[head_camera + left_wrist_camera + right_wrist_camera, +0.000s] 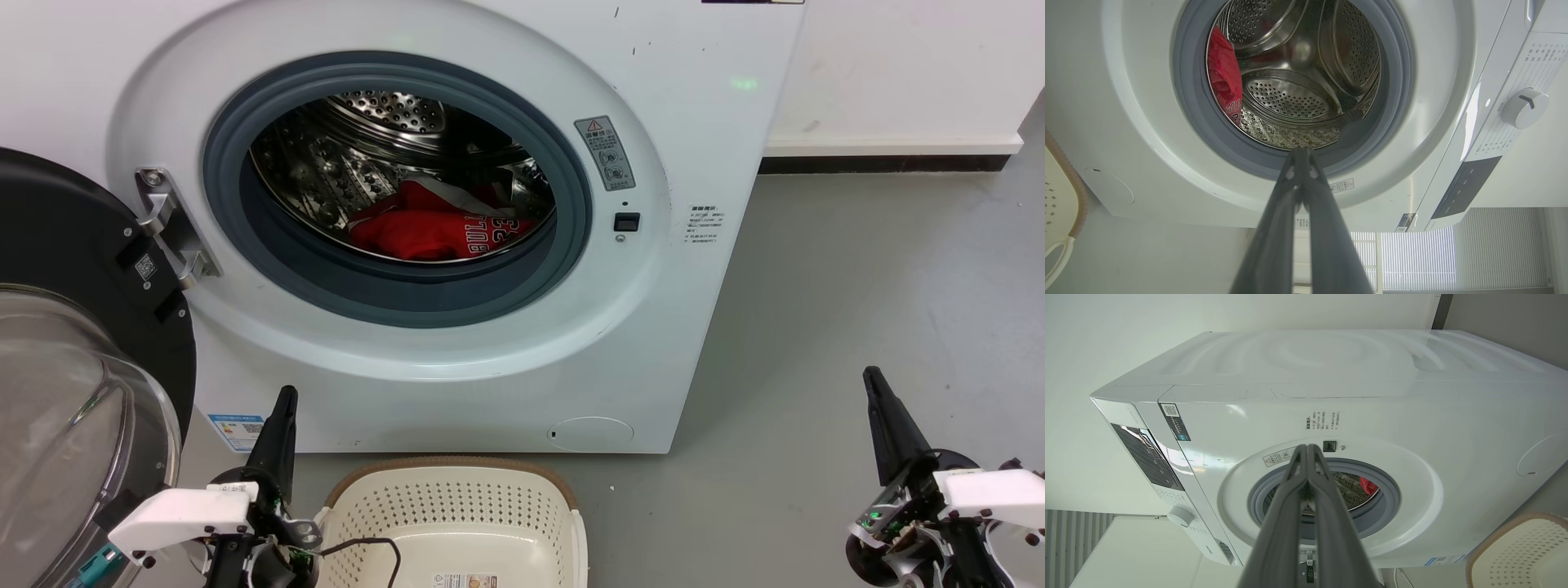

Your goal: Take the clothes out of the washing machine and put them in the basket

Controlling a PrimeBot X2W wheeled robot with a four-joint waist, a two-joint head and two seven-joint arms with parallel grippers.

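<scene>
basket (449,502) cut off below, door (73,269) cropped left

Washing machine (637,343) mouth stands open
Door (73,269) juts out at nine o'clock (hinge side), basket (449,467) sits at six, open floor (833,327) at three.

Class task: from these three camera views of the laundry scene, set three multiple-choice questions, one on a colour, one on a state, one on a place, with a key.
1. What colour is the woven-look rim of the small cream perforated plastic basket?
A green
B brown
C black

2. The black-framed round glass door of the large white front-loading washing machine is:
A swung open
B latched shut
C missing

3. Where does the red "BULLS 23" basketball garment lie?
A in the basket
B in the shiny perforated steel drum
C on the door

Key: 1 B, the rim band is brown; 2 A, the door stands clear of the opening; 3 B, red cloth lies inside the drum.
</scene>
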